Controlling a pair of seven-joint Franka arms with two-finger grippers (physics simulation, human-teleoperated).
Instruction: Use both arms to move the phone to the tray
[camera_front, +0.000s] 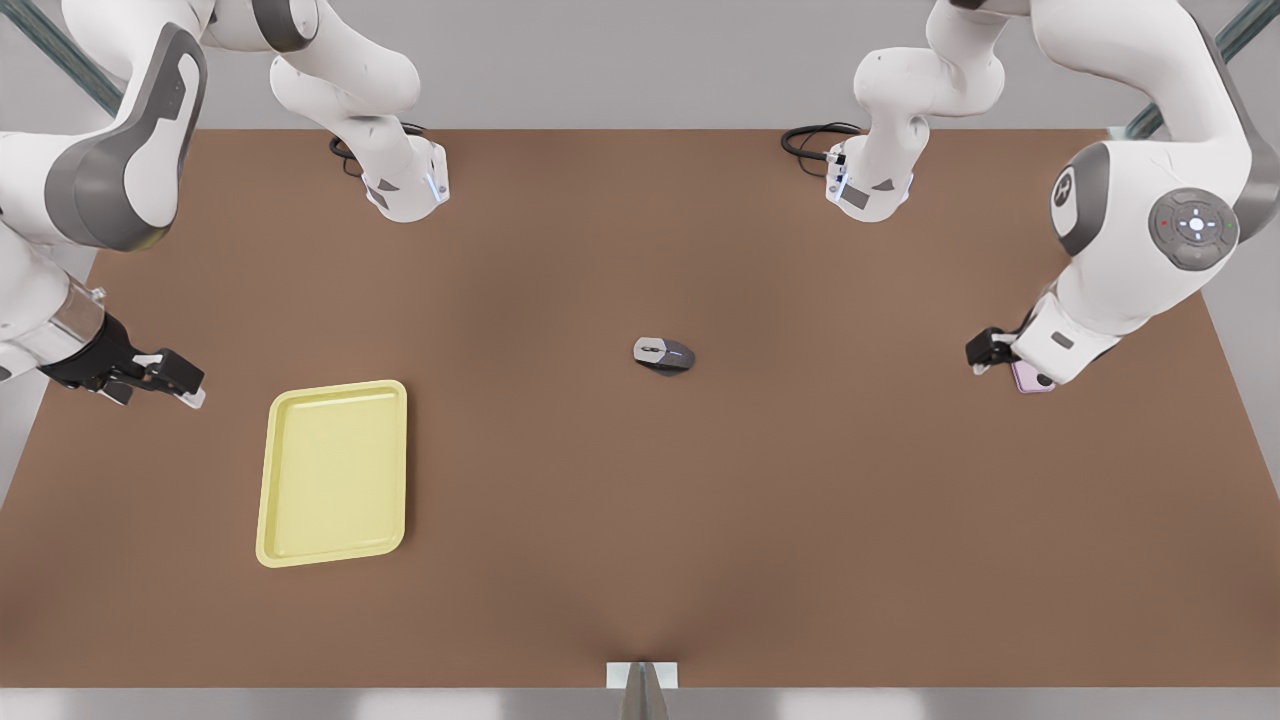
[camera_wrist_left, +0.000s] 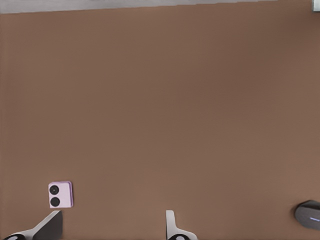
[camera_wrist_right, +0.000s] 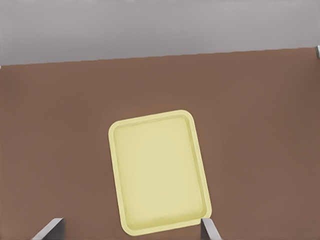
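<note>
I read the phone (camera_front: 1030, 379) as lying flat on the brown table (camera_front: 640, 520) at the front view's right, partly covered by the wrist of the arm above it. In the left wrist view the phone (camera_wrist_left: 61, 194) shows its lens side up — two black round lenses stacked one over the other along one edge. It is nearly square, so I cannot name a long axis with confidence.

The left gripper (camera_front: 988, 352) hangs just beside the phone, above the table; its fingers (camera_wrist_left: 172, 225) stand apart, and the phone lies off to one side of them, not between them. The grey mouse (camera_front: 664, 355) sits near the table's middle, well apart from the phone.

The tray (camera_front: 334, 473) lies flat at the front view's left, its long axis running toward and away from the arm bases. The right gripper (camera_front: 170, 385) waits beyond the tray's far corner, jaws spread, holding nothing; I see its fingertips (camera_wrist_right: 210, 231) wide apart beside the tray (camera_wrist_right: 159, 172).

The table surface is plain matte brown. A grey wall runs behind it.
</note>
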